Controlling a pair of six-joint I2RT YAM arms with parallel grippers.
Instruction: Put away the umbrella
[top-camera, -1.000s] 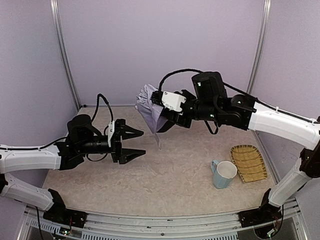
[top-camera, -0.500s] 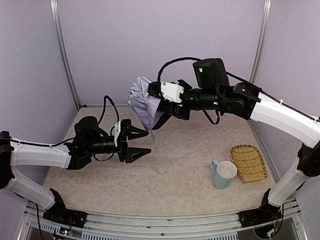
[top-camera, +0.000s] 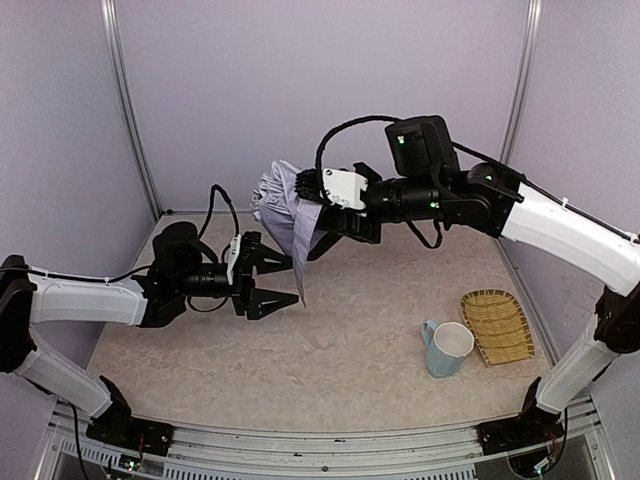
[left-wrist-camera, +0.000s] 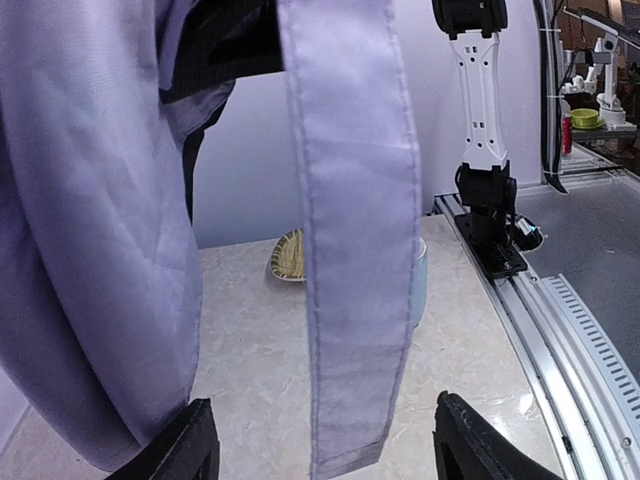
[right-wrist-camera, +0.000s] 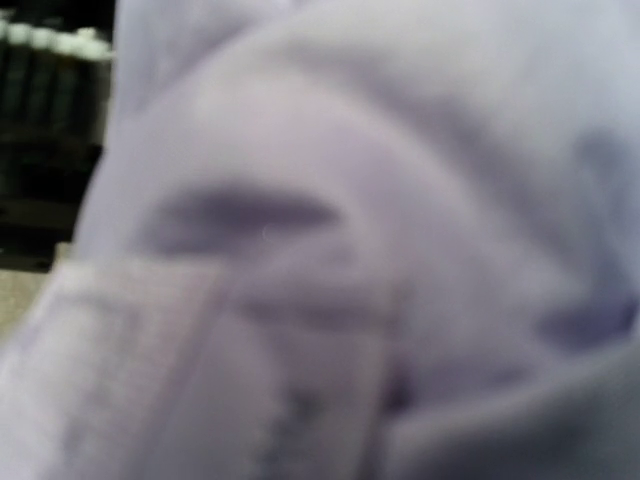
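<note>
The umbrella (top-camera: 283, 205), a bundle of pale lavender fabric, hangs in the air above the middle of the table. My right gripper (top-camera: 314, 212) is shut on its right side and largely hidden by the cloth. In the right wrist view blurred umbrella fabric (right-wrist-camera: 400, 200) shows, filling most of the frame. A closing strap (top-camera: 301, 275) dangles from the bundle. My left gripper (top-camera: 292, 280) stands open with the strap's lower end between its fingers, not pinched. The left wrist view shows the strap (left-wrist-camera: 360, 250) hanging in the left gripper (left-wrist-camera: 325, 440), with the umbrella's body (left-wrist-camera: 90, 250) on the left.
A blue mug (top-camera: 447, 348) stands at the right front of the table, with a woven basket tray (top-camera: 497, 325) just beyond it. Both peek out behind the strap as the basket (left-wrist-camera: 288, 255) and mug (left-wrist-camera: 421, 285). Lavender walls and metal posts enclose the table.
The right arm carried the umbrella left and slightly forward. The left arm reached out to the right, so the hanging strap now sits between its open fingers.
</note>
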